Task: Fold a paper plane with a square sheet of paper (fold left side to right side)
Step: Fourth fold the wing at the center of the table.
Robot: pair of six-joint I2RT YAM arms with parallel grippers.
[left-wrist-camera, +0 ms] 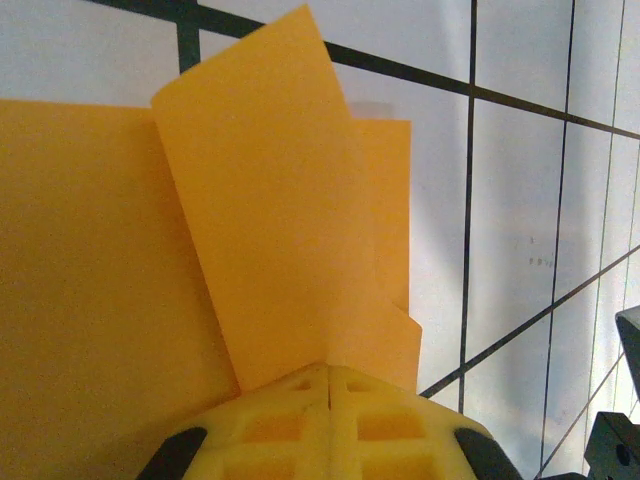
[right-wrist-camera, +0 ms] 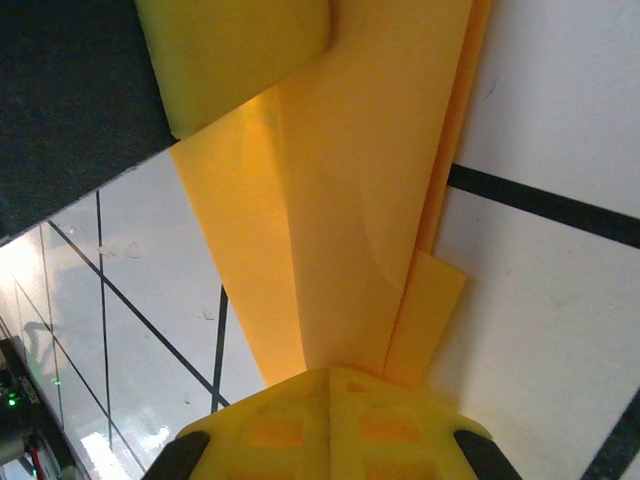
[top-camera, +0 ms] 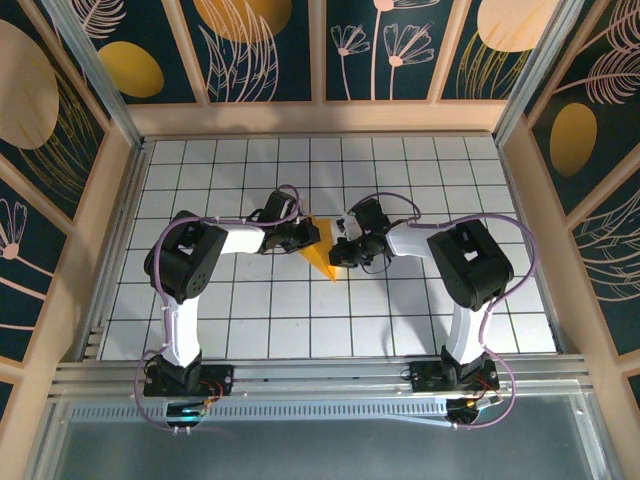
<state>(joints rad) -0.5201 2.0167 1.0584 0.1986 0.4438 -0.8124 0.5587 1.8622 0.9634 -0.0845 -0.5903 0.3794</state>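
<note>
Two arms meet at the middle of the gridded surface (top-camera: 300, 320), each pinching the folded orange paper (top-camera: 322, 248) that sits between them. The left claw (top-camera: 303, 238) reaches in from the left and the right claw (top-camera: 342, 250) from the right, with their tips close together.

From above, the paper shows as a narrow wedge. It is wide at its far end and tapers to a point on the near side. It sits roughly on the surface's centre line, well away from the patterned walls (top-camera: 60, 100).

In the left wrist view, the left claw's yellow fingers (left-wrist-camera: 290, 420) are pressed together, clamped on a flap of paper. The flap stands up from them and curls over at its top, with a broader layer spread out behind it.

In the right wrist view, the right claw's fingers (right-wrist-camera: 380, 425) are likewise together, gripping the narrow end of several stacked layers whose edges fan out slightly. A yellow finger of the other claw sits on the paper at the top of that view.

Whether the lowest layer rests flat on the surface is hard to tell.
</note>
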